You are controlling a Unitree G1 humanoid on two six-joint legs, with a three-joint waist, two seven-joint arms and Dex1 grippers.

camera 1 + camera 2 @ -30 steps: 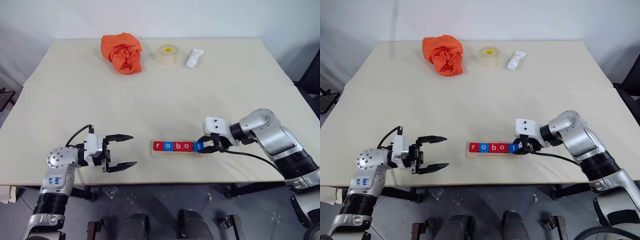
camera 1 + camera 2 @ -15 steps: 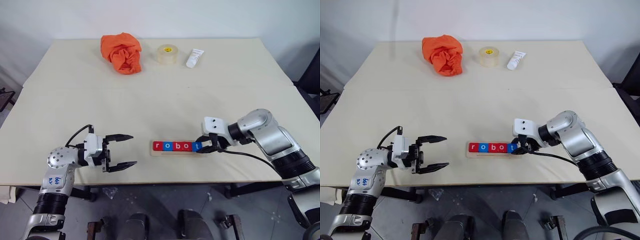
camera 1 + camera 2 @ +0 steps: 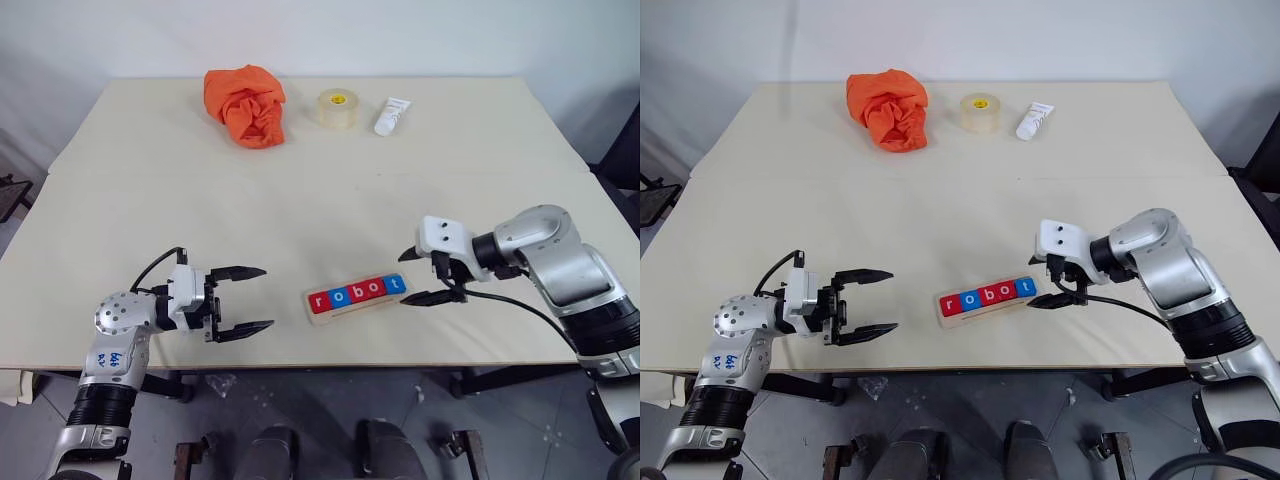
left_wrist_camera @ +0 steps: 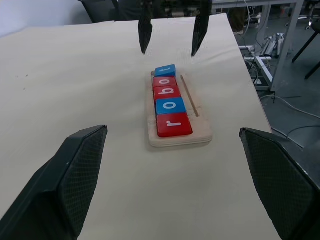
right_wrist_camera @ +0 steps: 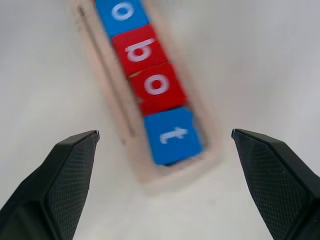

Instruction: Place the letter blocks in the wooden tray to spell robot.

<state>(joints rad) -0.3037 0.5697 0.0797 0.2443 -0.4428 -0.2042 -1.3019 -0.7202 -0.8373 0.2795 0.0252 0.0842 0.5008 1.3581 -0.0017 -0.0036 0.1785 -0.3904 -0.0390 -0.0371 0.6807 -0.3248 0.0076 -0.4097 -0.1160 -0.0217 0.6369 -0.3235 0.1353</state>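
Letter blocks (image 3: 357,291): all five sit in the wooden tray (image 3: 322,314), in one row, touching edge to edge. Read from the tray's left end: red r, blue o, red b, red o, blue t. The word robot is spelled. The tray lies on the table (image 3: 300,190) near its front edge, skewed, with its right end turned a little toward the far side.

Step in hand, as I judge it: release after the last placement. The blue t (image 5: 172,135) sits at the tray's right end and is touched by nothing.

Right gripper (image 3: 424,276): fingers spread wide, holding nothing, just off the tray's right end. In the right wrist view the t lies between and beyond the two fingertips (image 5: 75,150), clear of both.

Left gripper (image 3: 248,298): also open and empty, off the tray's left end, apart from it, pointing along the tray toward the r.

Next move, judged: nothing left to place. The right arm has still to close its gripper and press the tilted t down flat, without clipping the tray's end, since the tray is already askew and a nudge could shift the row.

Orange cloth (image 3: 245,104), tape roll (image 3: 336,107) and white tube (image 3: 390,115): well beyond the tray at the table's far edge, out of play.
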